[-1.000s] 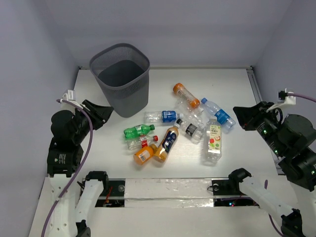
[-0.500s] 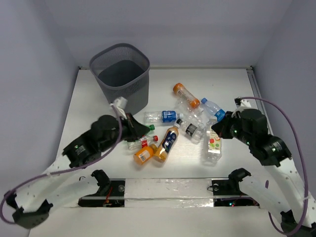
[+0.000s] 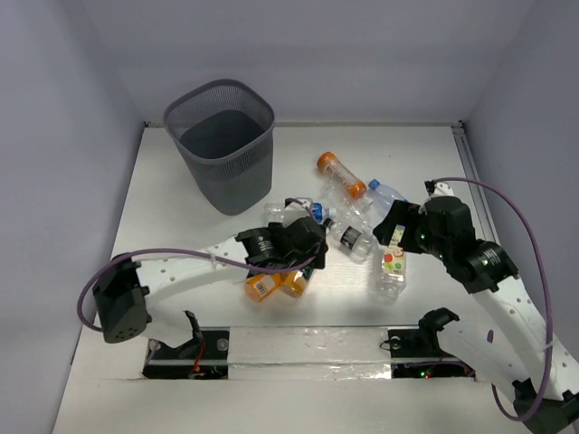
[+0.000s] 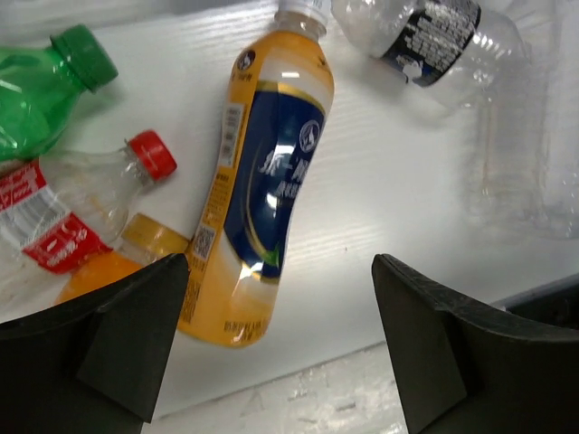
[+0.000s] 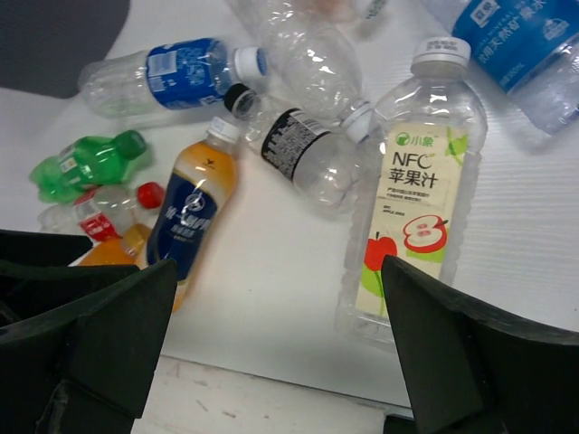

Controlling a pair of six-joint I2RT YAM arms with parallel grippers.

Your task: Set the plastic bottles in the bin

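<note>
10 bottles (image 5: pixel 188 210) lie on the worktop (image 3: pixel 172 226), outside the bin (image 3: pixel 231 176).
Both hands gape wide: left hand (image 4: pixel 280 271) over the yellow bottle (image 4: pixel 271 181), right hand (image 5: pixel 279 267) over the juice bottle (image 5: pixel 407 208).

The left arm (image 3: pixel 181 269) lies low, stretched from the near left corner toward the middle of the table (image 3: pixel 172 194). The left gripper (image 3: pixel 303 237) points down, jaws spread wide with nothing between them. The right arm (image 3: pixel 493 271) arches in from the near right corner, elbow raised. The right gripper (image 3: pixel 391 231) tilts down and leftward, jaws likewise wide apart.
</note>
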